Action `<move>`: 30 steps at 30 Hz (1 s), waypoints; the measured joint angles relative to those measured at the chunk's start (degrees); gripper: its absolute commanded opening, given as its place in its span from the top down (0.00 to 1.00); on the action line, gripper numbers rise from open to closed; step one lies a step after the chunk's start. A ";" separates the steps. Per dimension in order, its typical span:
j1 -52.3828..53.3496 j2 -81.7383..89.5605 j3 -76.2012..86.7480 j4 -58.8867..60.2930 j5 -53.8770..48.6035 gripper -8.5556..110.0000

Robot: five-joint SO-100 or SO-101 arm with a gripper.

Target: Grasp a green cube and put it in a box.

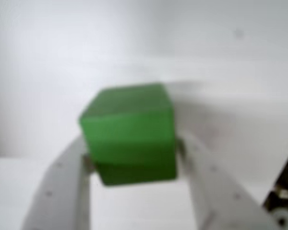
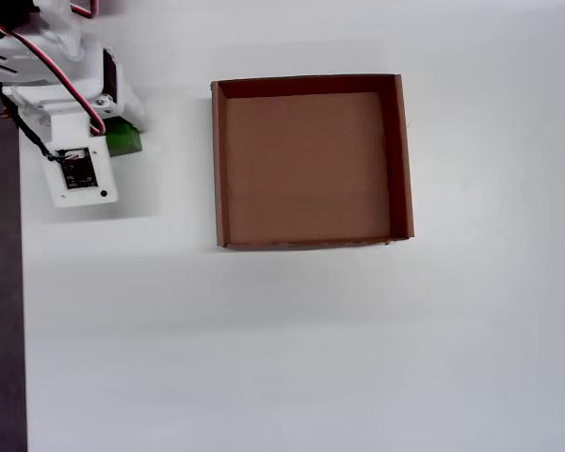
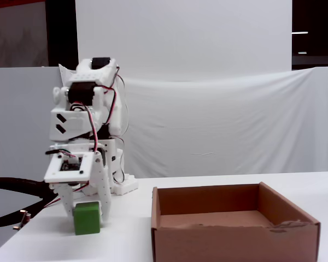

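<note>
Blur: the wrist view is soft all over; the edges of the green cube [image 1: 129, 136] and both white fingers [image 1: 67, 191] show only roughly.
Cut off: the wrist view crops the fingers at the bottom edge, and some arm hardware shows only at the lower right corner.
Hidden from above: in the overhead view the white arm [image 2: 61, 94] covers most of the green cube [image 2: 125, 140]; only a green sliver shows at the arm's right side, and the fingers cannot be made out there.
Hidden from the side: in the fixed view the arm's wrist plate blocks the upper part of the gripper [image 3: 87, 215], and whether the cube touches the table [image 3: 126, 240] cannot be told.
Gripper state: the jaws are clamped on the green cube [image 3: 87, 218], one finger against each of its side faces.
Cube and gripper: the cube sits between the fingertips, its front face standing out past them in the wrist view.
Cube and box: the cube is outside the box [image 3: 235, 240], well apart from it, to its left in both the fixed and overhead views.
Box: the box [image 2: 219, 160] lies flat on the table with bare floor.
</note>
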 measured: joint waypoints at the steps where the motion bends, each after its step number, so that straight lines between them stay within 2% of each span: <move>1: -0.09 -0.18 -0.26 0.00 0.00 0.75; 23: -0.88 -0.53 -1.67 2.02 0.00 0.82; 30: -2.02 -0.44 -6.59 8.53 0.00 0.82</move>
